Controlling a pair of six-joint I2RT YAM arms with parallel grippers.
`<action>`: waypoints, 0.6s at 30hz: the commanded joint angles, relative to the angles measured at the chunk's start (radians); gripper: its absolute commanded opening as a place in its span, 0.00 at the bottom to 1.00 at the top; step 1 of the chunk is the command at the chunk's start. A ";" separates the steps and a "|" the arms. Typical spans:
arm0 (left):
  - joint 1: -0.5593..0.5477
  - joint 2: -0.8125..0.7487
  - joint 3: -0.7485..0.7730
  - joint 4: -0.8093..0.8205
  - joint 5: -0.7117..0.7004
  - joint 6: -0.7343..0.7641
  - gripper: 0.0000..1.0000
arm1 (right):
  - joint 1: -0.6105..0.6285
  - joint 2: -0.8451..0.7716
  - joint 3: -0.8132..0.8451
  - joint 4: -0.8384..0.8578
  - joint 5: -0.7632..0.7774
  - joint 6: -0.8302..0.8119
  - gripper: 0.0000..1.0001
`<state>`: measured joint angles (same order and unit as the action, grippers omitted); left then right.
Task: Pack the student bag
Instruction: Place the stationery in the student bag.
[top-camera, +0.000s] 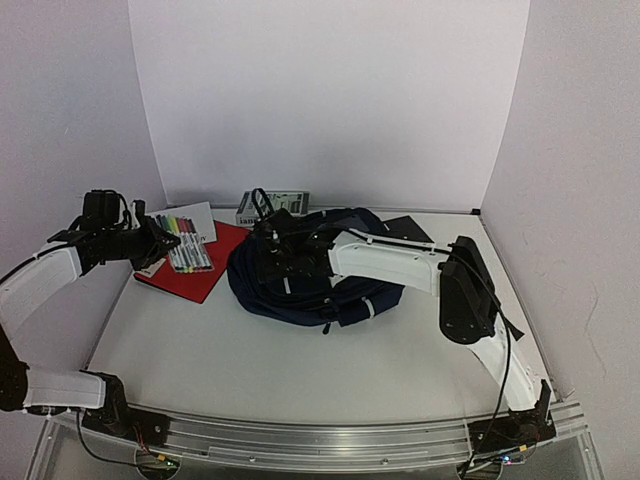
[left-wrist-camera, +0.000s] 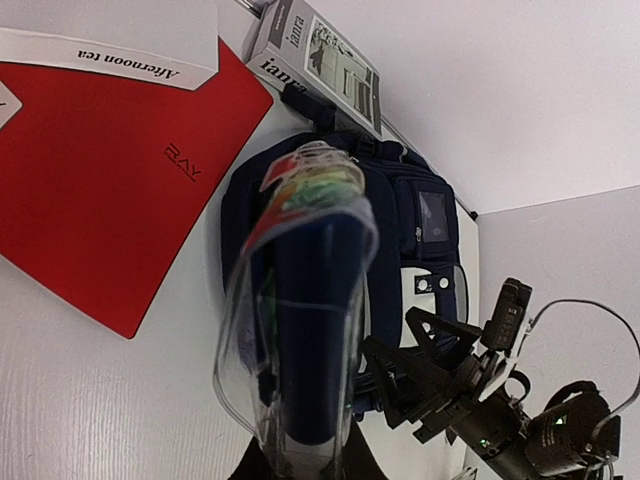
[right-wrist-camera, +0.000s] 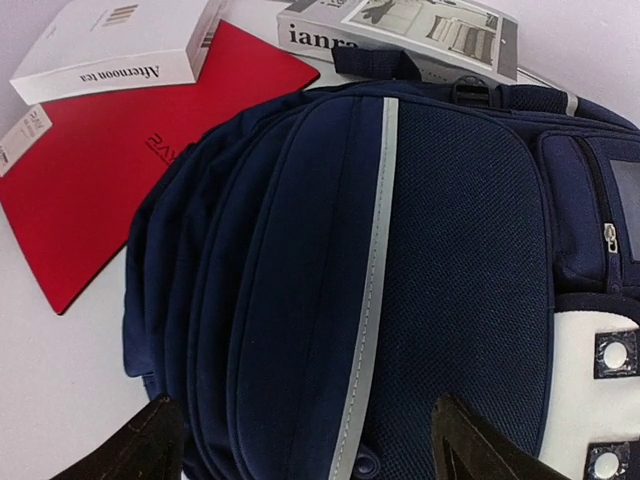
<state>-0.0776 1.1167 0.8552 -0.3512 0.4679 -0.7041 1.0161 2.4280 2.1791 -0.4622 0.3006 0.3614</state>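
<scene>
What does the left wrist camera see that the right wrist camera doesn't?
Only the left wrist view shows the clear plastic pack of coloured markers, clamped in the left jaws, and the right arm. Only the right wrist view shows a pale stripe running down between the open right jaws. Both show the navy-blue fabric backpack, the flat red folder, the white "Afternoon tea" box and the grey "ianra" box.

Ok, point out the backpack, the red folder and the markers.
backpack (right-wrist-camera: 440, 230): right wrist view, on its navy mesh panel.
red folder (left-wrist-camera: 100, 190): left wrist view, middle of its cover.
markers (top-camera: 186, 243): top view, middle of the pack.
</scene>
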 joint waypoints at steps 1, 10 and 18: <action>0.002 -0.044 -0.005 -0.010 0.040 0.044 0.00 | 0.006 0.101 0.147 -0.069 0.062 -0.073 0.83; 0.002 -0.064 -0.012 -0.035 0.063 0.065 0.00 | 0.007 0.196 0.229 -0.090 0.133 -0.083 0.81; 0.001 -0.061 -0.033 0.001 0.134 0.061 0.00 | 0.006 0.133 0.197 -0.099 0.313 0.000 0.40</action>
<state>-0.0776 1.0721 0.8318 -0.3944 0.5385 -0.6538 1.0336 2.6186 2.3667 -0.5358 0.4577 0.3217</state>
